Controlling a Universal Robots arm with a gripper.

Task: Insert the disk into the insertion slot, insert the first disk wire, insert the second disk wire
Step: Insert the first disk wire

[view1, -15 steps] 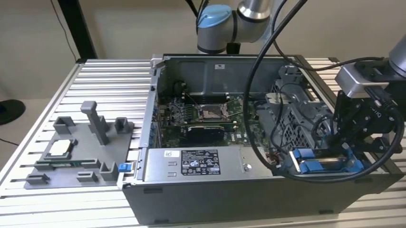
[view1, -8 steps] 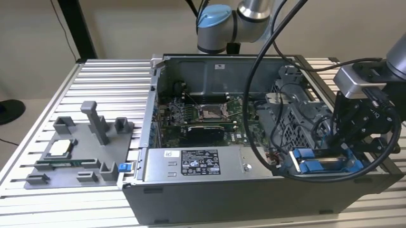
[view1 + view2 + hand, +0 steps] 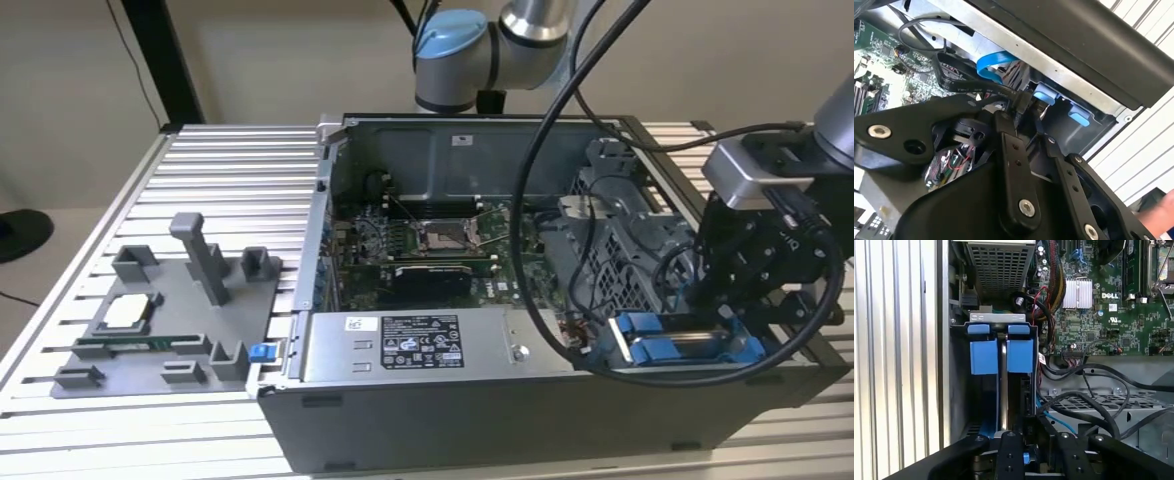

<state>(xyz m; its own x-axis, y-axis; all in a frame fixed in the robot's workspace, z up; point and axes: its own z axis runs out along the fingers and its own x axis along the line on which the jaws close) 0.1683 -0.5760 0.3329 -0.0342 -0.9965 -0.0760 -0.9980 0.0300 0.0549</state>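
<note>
The disk point(image 3: 1003, 371) sits on edge in the insertion slot point(image 3: 961, 390), its blue frame tabs point(image 3: 1019, 355) at the mouth of the bay. In the exterior view the same slot point(image 3: 683, 345) is at the case's near corner on that view's right, and my gripper point(image 3: 731, 316) hangs directly over it. In the second wrist view my gripper point(image 3: 1024, 114) is shut on the black connector point(image 3: 1022, 101) of a flat black disk wire point(image 3: 961, 82), held close to the blue clips point(image 3: 1044, 95). A blue wire point(image 3: 994, 63) loops behind it.
The open computer case point(image 3: 320, 230) lies on a slatted metal table point(image 3: 200, 170), with the motherboard point(image 3: 427, 240) and a labelled power supply point(image 3: 414, 345) inside. Loose black cables point(image 3: 1089, 405) cross a perforated cage. A grey parts fixture point(image 3: 160, 320) stands at the exterior view's left. A person's hand point(image 3: 1159, 215) is nearby.
</note>
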